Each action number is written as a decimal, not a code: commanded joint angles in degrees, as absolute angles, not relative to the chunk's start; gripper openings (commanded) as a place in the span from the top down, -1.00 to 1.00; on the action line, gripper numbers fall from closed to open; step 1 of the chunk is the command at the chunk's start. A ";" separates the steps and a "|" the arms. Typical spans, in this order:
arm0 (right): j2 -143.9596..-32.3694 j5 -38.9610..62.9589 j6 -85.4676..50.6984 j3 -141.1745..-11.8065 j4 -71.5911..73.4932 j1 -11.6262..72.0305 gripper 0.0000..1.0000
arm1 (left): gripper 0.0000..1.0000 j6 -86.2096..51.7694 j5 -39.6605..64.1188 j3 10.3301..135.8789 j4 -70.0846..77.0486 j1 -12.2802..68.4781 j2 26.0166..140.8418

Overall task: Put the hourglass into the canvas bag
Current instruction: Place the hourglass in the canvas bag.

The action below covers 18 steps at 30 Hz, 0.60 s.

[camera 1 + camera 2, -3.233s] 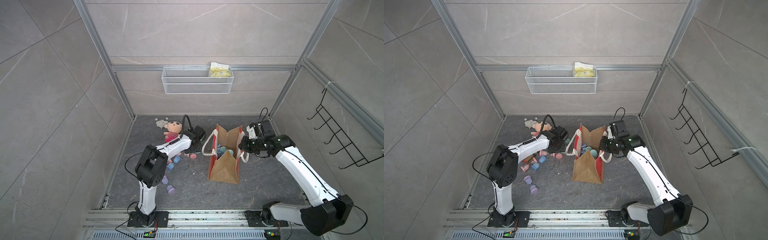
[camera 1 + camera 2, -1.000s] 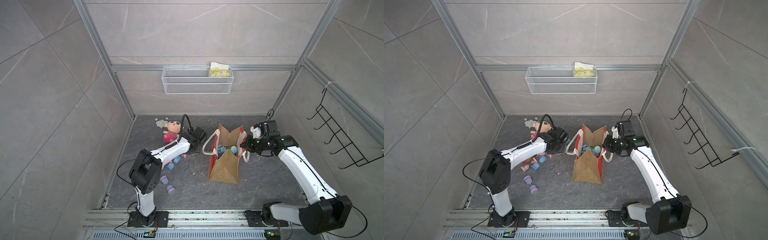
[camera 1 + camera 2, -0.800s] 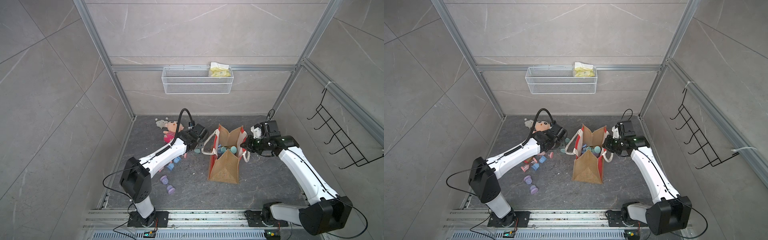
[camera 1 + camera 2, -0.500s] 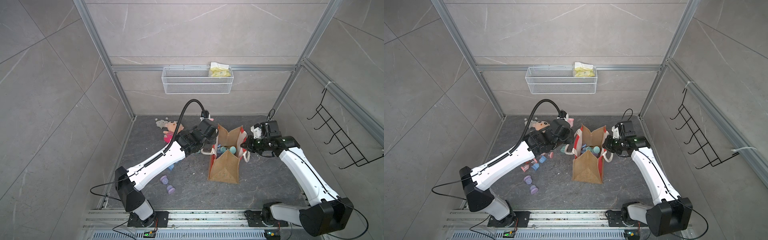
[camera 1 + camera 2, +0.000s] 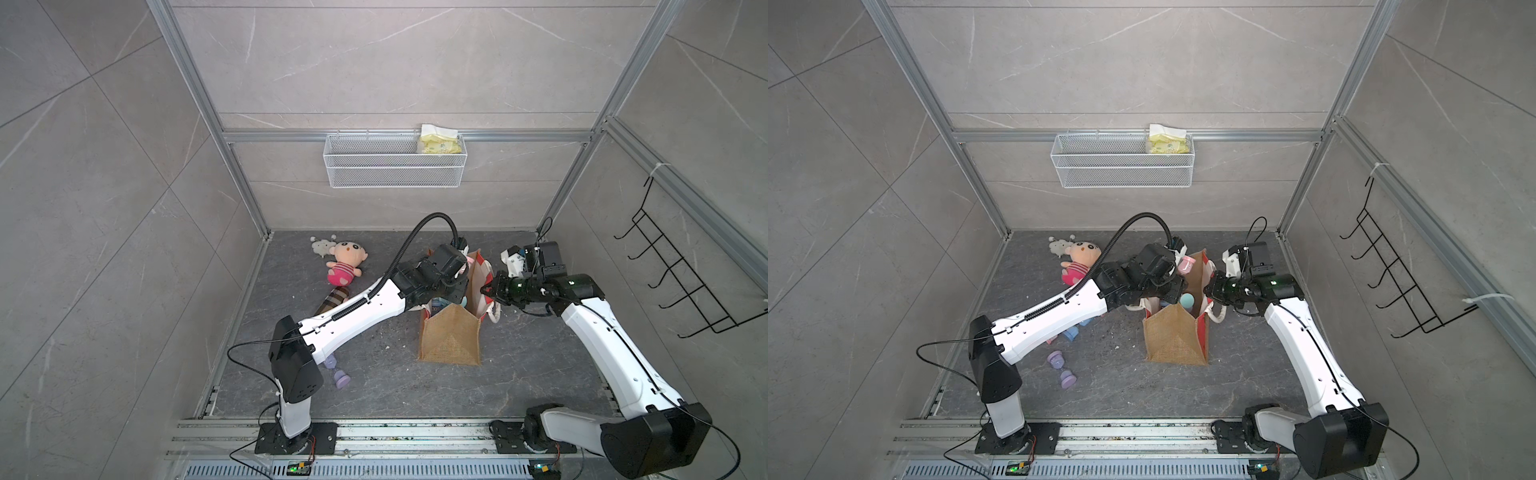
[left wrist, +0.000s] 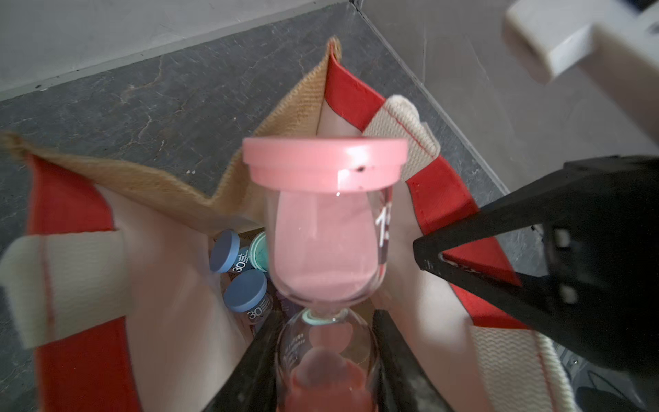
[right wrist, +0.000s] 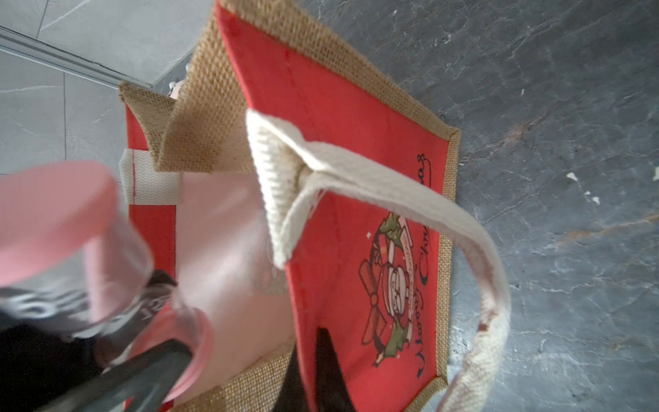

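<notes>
Our left hand (image 6: 326, 360) clamps the hourglass (image 6: 324, 232) above the canvas bag (image 5: 451, 340), mid-frame; our right hand (image 5: 487, 289) pinches its rim. We'd lower straight down.

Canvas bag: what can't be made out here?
- Canvas bag contents: left wrist view, the hourglass in the left gripper blocks most of the inside.
- Right gripper hold: right wrist view, fingers cut off by the picture's edge.
- Bag mouth: both top views, left arm partly covers it.

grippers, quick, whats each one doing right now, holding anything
left gripper: closed on the pink hourglass, over the canvas bag mouth.
right gripper: closed, pinching the canvas bag's red panel at the rim.
</notes>
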State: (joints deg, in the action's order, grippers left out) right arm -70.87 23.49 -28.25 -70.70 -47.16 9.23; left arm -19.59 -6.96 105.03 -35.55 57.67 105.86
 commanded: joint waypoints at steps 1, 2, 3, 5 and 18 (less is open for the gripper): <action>-68.05 26.82 -27.10 -70.93 -42.14 8.92 1.00 | 0.73 -14.12 -3.32 105.73 -35.43 56.14 105.81; -68.05 26.67 -27.16 -70.99 -42.26 8.89 1.00 | 0.74 -14.37 -0.68 105.63 -35.54 55.05 106.18; -68.04 26.69 -27.21 -71.18 -42.44 8.88 1.00 | 0.75 -14.88 2.06 104.88 -35.07 53.89 106.41; -68.12 27.04 -27.43 -71.06 -42.18 8.88 1.00 | 0.75 -14.87 6.21 104.17 -34.36 52.71 107.22; -68.86 27.07 -27.92 -71.15 -41.54 8.89 1.00 | 0.76 -10.57 6.00 113.77 -46.42 52.10 120.50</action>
State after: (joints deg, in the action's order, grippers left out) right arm -70.37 24.88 -28.27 -70.57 -46.37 9.17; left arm -12.32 5.06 110.10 -43.24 52.10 118.58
